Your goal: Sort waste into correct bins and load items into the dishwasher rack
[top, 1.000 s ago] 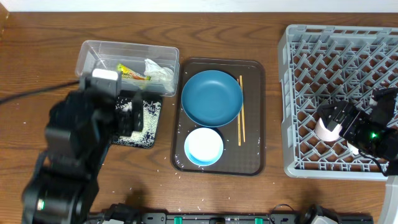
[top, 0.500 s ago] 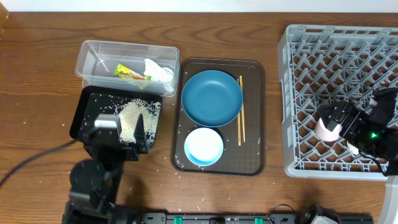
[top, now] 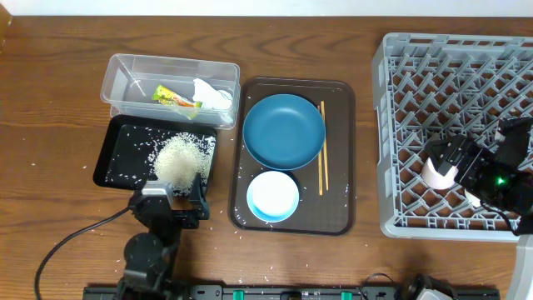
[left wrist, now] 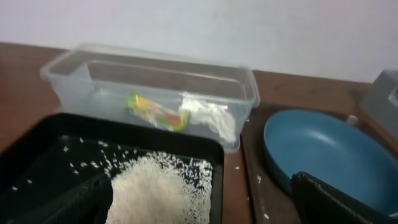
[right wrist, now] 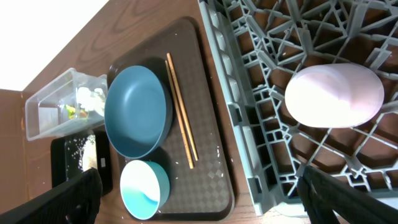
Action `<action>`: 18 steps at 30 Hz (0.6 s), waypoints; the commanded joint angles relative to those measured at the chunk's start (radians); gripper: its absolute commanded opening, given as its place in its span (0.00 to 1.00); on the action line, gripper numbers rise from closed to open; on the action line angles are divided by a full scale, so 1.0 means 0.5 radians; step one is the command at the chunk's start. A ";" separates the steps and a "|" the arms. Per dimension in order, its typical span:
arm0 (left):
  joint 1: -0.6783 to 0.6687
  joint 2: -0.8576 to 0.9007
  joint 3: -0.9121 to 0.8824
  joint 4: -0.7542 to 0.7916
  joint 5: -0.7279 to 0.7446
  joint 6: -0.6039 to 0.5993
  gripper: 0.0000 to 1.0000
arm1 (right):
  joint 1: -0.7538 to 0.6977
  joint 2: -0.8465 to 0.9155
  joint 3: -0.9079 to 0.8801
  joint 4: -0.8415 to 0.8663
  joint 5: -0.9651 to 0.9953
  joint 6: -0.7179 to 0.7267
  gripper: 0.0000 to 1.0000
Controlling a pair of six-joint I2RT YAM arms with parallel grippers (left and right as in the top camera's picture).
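Observation:
The clear tub (top: 133, 77) holds the yellow-green wrapper (top: 175, 97) and the white tissue (top: 213, 94); both also show in the left wrist view, wrapper (left wrist: 153, 112) and tissue (left wrist: 209, 118). The black tray (top: 125, 150) holds a pile of rice (top: 178, 157). The blue plate (top: 283, 131), the bowl (top: 272, 196) and the chopsticks (top: 323, 146) lie on the brown serving tray (top: 341, 208). A pink cup (top: 435, 172) lies in the grey rack (top: 454, 75). My left gripper (top: 171, 198) is open and empty at the black tray's near edge. My right gripper (top: 460, 160) is open above the pink cup (right wrist: 334, 96).
Loose rice grains are scattered on the wooden table around the black tray and in front of the serving tray. The left arm's cable runs along the front left of the table. The rack fills the right side.
My left arm has drawn back from over the tub and black tray toward the table's front edge, uncovering the rice pile. The right arm and pink cup have not moved.

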 commanded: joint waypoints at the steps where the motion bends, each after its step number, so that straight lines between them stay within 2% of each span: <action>1: -0.003 -0.022 -0.140 0.100 0.069 -0.040 0.94 | 0.013 0.002 0.022 -0.002 -0.008 -0.015 0.99; 5: -0.003 -0.022 -0.230 0.288 0.071 -0.039 0.94 | 0.013 0.013 0.022 -0.002 -0.008 -0.015 0.99; 18: -0.003 -0.018 -0.236 0.295 0.071 -0.039 0.94 | 0.013 0.013 0.022 -0.002 -0.008 -0.016 0.99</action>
